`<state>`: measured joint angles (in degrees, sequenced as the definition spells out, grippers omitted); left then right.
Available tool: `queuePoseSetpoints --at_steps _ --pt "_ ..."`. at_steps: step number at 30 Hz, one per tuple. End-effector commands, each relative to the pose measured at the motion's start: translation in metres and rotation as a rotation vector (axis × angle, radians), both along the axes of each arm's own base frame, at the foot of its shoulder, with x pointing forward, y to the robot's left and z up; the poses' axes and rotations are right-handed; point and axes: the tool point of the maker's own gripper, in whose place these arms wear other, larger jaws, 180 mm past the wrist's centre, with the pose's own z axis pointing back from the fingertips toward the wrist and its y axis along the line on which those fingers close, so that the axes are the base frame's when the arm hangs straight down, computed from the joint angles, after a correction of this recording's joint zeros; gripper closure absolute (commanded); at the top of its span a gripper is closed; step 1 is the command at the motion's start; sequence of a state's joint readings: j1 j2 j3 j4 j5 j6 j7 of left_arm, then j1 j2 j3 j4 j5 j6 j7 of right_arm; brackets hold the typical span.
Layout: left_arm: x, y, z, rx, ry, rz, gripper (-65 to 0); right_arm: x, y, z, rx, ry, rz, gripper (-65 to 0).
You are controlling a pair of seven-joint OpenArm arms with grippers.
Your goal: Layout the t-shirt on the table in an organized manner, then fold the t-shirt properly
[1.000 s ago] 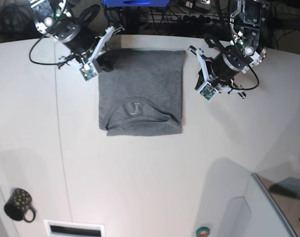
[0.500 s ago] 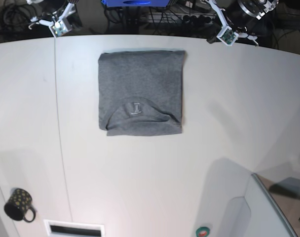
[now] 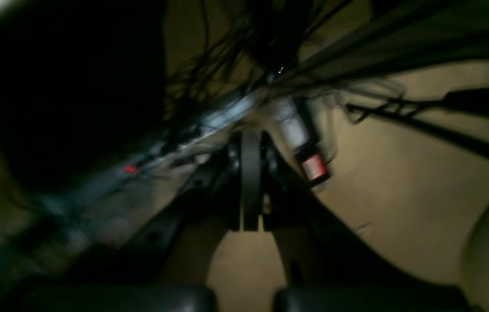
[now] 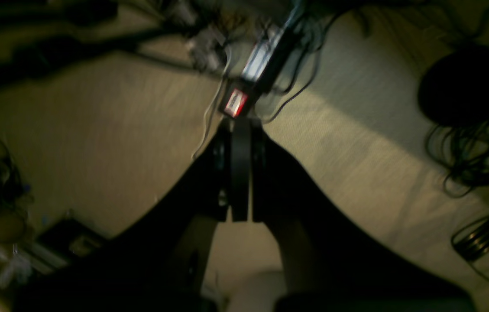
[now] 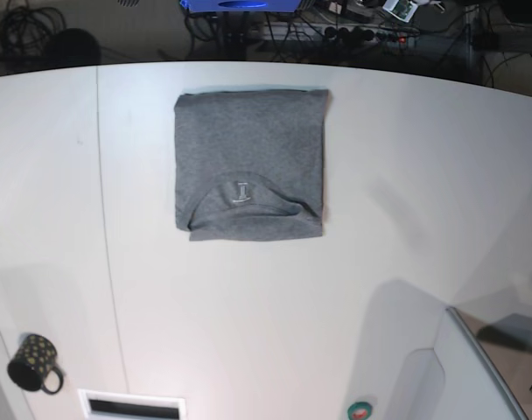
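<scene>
One view, base, shows t-shirt (image 5: 250, 164) folded.

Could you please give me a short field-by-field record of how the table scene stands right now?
t-shirt: folded into a neat rectangle, neckline label facing up
table: white, t-shirt lying flat on its far half
mug: black, dotted, near left corner, well apart from the t-shirt
left tool: shut, empty, off the table
right tool: shut, empty, off the table

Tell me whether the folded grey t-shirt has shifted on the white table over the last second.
No. The folded heather-grey fabric t-shirt lies at the same spot beside the thin dark seam line of the white table as before.
</scene>
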<state>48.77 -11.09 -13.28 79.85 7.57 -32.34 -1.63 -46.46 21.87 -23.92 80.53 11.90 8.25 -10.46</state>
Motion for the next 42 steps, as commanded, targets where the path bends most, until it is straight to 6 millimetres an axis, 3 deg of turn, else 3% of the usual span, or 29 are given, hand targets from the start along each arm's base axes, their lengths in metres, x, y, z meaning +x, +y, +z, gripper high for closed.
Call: queuePoseSetpoints --at_steps 1,5,9,12,15,19,23,27,31,36,42 --pt "-0.013 -0.002 -0.006 -0.028 0.02 0.036 0.0 -0.008 -0.008 -0.006 -0.018 0.021 0.011 0.0" --pt "-0.037 -0.009 -0.047 -0.088 0.087 0.169 0.0 -0.017 -0.018 -0.041 -0.074 0.092 0.03 0.0" --pt "-0.05 -0.007 -0.08 -0.136 0.126 0.32 0.0 -0.026 -0.042 -0.08 -0.172 0.191 0.066 0.0" --pt "-0.052 0.0 -0.101 -0.156 0.158 0.433 0.0 -0.032 -0.057 -0.106 -0.245 0.264 0.064 0.0" --pt "-0.038 0.008 -0.112 -0.16 0.175 0.515 0.0 -0.026 -0.066 -0.12 -0.251 0.204 0.011 0.0" --pt "-0.002 0.013 -0.115 -0.164 0.132 0.517 0.0 0.0 -0.056 -0.124 -0.197 0.052 -0.054 -0.2" --pt "0.022 0.007 -0.119 -0.168 0.131 0.428 0.0 0.01 -0.045 -0.125 -0.176 0.026 -0.065 -0.2" --pt "0.022 0.02 -0.126 -0.018 0.124 0.269 0.0 0.018 -0.011 -0.124 -0.114 0.002 -0.076 -0.2" --pt "0.013 0.032 -0.132 0.125 0.106 0.152 0.0 0.018 -0.007 -0.124 -0.108 0.003 -0.077 -0.2" --pt "0.005 0.033 -0.134 0.2 0.101 0.008 0.0 0.023 -0.003 -0.125 -0.101 -0.005 -0.077 -0.2" --pt "0.012 0.031 -0.135 0.205 0.086 -0.013 0.0 0.033 -0.003 -0.125 -0.101 -0.02 -0.078 -0.2"
